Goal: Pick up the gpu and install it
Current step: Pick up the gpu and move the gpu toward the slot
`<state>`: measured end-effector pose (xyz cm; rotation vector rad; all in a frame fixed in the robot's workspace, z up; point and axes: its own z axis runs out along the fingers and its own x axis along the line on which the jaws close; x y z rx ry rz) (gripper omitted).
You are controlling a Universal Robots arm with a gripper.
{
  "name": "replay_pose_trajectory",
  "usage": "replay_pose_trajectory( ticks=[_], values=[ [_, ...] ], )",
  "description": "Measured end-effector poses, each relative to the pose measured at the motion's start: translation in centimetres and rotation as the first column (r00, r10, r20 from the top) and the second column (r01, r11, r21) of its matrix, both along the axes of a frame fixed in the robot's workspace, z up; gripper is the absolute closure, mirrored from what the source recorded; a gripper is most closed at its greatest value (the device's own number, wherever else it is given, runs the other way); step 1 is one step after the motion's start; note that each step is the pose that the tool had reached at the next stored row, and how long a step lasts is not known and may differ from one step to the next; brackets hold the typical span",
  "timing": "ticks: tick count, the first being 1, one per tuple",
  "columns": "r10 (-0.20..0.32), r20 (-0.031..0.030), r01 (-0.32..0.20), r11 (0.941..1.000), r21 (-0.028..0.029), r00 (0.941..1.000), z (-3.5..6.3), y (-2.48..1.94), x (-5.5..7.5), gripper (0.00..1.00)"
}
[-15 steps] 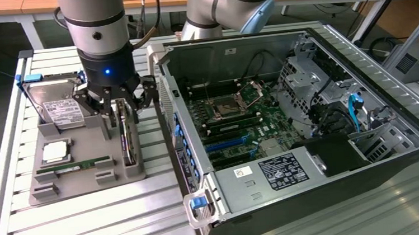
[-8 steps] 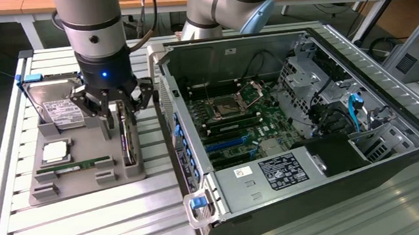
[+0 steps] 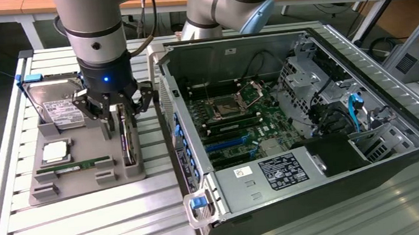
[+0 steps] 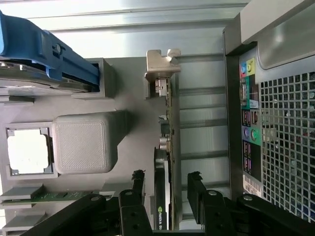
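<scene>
Observed from above:

1. The slatted metal table carries everything inspected.
2. 1 computer case lies open at the exterior view's right, with the motherboard exposed.
3. 1 robot arm stands vertical over the grey parts holder, beside the case.
4. The holder seats the hard drive, the processor and the RAM stick.
5. The gpu stands on edge in its holder slot, on the side nearest the case, with its silver bracket at the far end.
6. The gripper is lowered over the gpu with jaws partly spread. The 2 fingers straddle the card, a gap visible on each side. It has hold of nothing.
</scene>
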<state>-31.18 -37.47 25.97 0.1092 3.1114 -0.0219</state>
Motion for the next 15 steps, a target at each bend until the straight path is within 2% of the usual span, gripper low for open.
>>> replay_pose_trajectory(
  ticks=[3,15],
  values=[
    [0.000,0.0004,0.000,1.0000,0.0003,1.0000,-0.31,0.35,0.0,0.52],
    [0.001,0.0000,-0.001,1.0000,-0.0011,1.0000,-1.38,0.35,-0.1,0.52]
  ],
)
